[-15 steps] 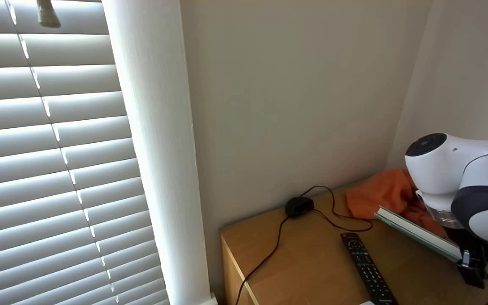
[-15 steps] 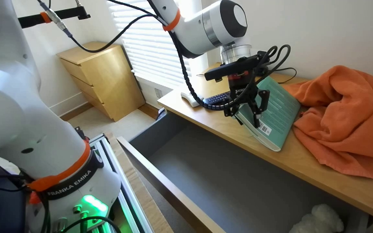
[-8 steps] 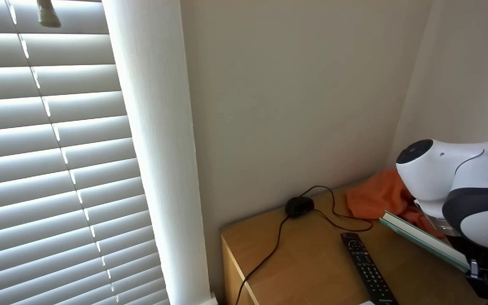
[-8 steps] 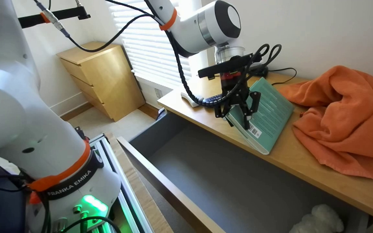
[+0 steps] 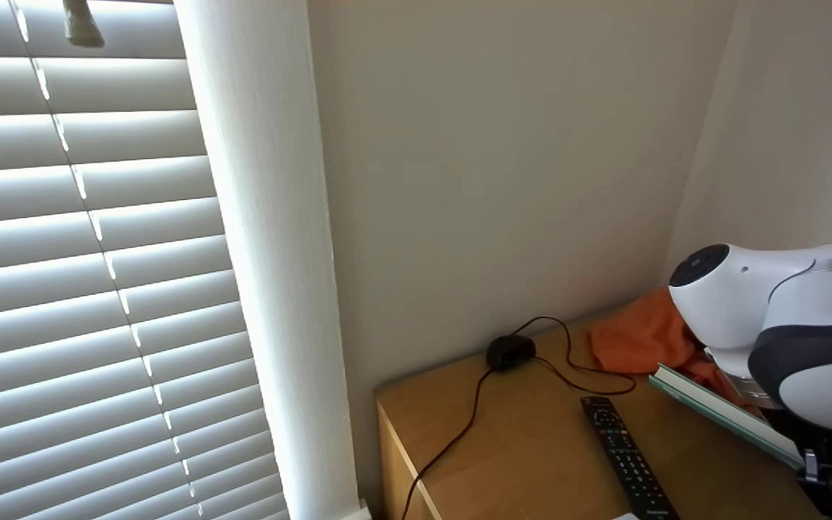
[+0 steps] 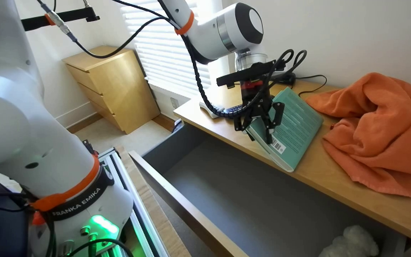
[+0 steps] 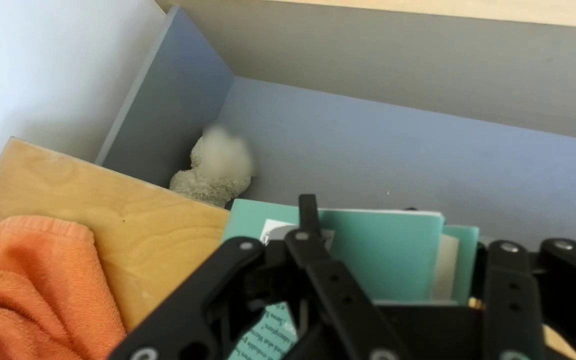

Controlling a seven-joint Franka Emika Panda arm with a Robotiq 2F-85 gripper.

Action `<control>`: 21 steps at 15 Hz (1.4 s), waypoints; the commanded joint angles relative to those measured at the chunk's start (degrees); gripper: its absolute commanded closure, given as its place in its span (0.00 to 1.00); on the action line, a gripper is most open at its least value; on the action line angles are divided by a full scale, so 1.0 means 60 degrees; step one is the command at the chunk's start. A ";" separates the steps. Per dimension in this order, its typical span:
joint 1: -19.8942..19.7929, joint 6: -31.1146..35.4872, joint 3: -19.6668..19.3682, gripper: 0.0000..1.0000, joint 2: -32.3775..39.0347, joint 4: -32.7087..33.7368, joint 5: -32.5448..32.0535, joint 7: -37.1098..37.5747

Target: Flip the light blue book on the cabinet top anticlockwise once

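Note:
The light blue book (image 6: 300,125) stands tilted on the cabinet top (image 6: 334,175), its lower side near the orange cloth and its opposite side raised. In an exterior view the book (image 5: 726,415) shows its page edges and underside cover. My gripper (image 6: 260,136) points down with one finger on each side of the raised edge, near the barcode. The gripper (image 5: 824,484) is partly cut off at the lower right. In the wrist view the gripper (image 7: 393,225) has its left finger against the book's cover (image 7: 378,245); the right finger's contact is mostly hidden.
An orange cloth (image 6: 380,135) lies beside the book. An open drawer (image 6: 234,185) with a white fluffy thing (image 6: 351,242) is below the cabinet's front edge. A black remote (image 5: 625,455) and a black corded device (image 5: 510,352) lie on the top.
In an exterior view my gripper has moved left and slightly down, and the book has moved along with it, keeping its tilt. The motion is smaller in the last half second.

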 commanded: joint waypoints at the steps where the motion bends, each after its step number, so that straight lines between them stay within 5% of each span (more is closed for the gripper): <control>1: -0.0137 0.0261 0.0068 0.30 0.0634 -0.0032 0.0441 -0.0426; 6: -0.0178 0.0341 0.0127 0.00 0.1031 0.0002 0.1071 -0.0977; 11: -0.0189 0.0389 0.0086 0.00 0.1188 0.0096 0.1561 -0.1333; 21: -0.0412 0.1871 0.0027 0.00 -0.1478 -0.0897 0.1881 -0.1833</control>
